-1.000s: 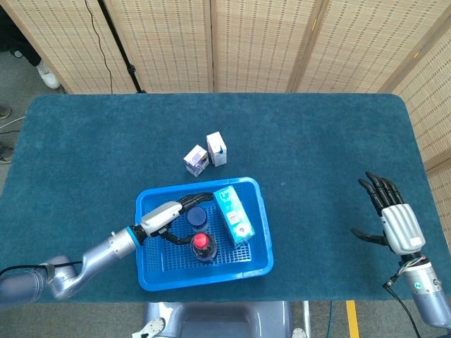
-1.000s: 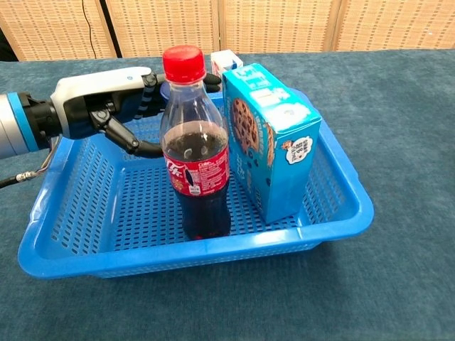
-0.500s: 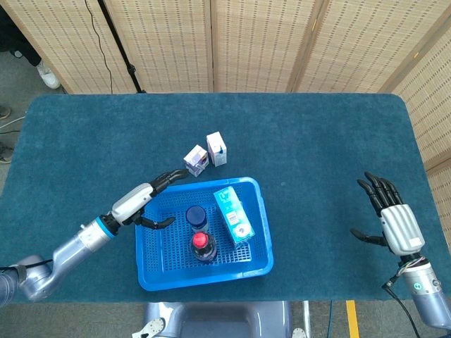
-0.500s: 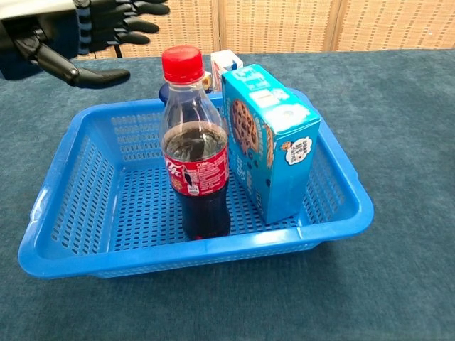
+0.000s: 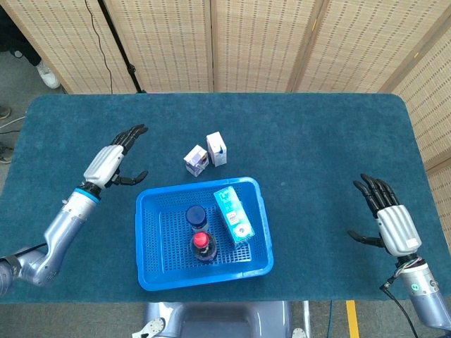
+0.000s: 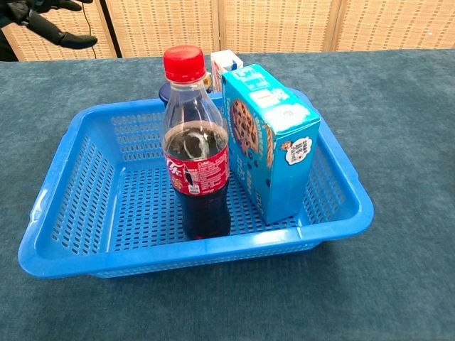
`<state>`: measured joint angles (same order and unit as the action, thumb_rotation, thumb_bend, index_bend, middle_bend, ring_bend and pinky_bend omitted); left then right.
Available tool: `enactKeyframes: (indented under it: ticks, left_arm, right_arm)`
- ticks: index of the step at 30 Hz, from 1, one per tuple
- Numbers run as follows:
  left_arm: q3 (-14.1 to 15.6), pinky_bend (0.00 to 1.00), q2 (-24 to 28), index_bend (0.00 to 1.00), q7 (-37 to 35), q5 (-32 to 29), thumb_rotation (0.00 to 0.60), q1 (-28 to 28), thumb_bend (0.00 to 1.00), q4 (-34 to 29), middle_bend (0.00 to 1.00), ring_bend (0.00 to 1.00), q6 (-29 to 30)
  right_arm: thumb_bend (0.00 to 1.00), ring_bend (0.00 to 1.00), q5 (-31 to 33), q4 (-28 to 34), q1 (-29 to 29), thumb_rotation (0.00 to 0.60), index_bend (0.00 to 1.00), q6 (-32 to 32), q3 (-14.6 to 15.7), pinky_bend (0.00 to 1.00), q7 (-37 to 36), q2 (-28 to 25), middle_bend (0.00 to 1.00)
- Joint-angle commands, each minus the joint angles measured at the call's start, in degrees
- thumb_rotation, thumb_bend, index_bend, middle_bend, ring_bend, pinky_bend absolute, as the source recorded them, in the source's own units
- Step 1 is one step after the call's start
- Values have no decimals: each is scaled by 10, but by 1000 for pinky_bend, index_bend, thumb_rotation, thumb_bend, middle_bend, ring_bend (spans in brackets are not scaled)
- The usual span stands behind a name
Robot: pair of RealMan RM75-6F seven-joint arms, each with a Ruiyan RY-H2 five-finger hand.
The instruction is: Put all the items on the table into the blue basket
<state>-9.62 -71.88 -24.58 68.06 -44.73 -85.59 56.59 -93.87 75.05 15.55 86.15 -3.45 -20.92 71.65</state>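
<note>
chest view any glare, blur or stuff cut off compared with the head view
Chest view: sharp and evenly lit, small highlights on the cola bottle, the left hand cropped at the top corner, the right hand out of frame. Head view: soft even light, faint shadows, both the left hand and the right hand whole, the basket small.

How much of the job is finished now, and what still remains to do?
Done: the cola bottle, the cookie box and a blue-capped container stand inside the blue basket. In hand: nothing; the left hand and right hand are both open and empty. Left: two small cartons on the table, just behind the basket.
</note>
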Motion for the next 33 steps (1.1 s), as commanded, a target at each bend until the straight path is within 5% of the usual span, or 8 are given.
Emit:
enactKeyframes:
  ticks: [1, 17, 33]
  left_arm:
    - [-50, 0, -45, 0, 57, -113, 600, -41, 316, 39, 0, 0, -80]
    - [-101, 0, -171, 0, 150, -299, 600, -151, 311, 165, 0, 0, -194]
    - [-111, 0, -256, 0, 257, -415, 600, -205, 216, 231, 0, 0, -143]
  right_arm:
    - [0, 0, 0, -1, 0, 600, 40, 0, 0, 49, 0, 0, 0]
    - [0, 0, 7, -8, 0, 600, 40, -3, -2, 49, -8, 0, 0]
    - [0, 0, 10, -12, -2, 600, 40, -2, -3, 49, -17, -3, 0]
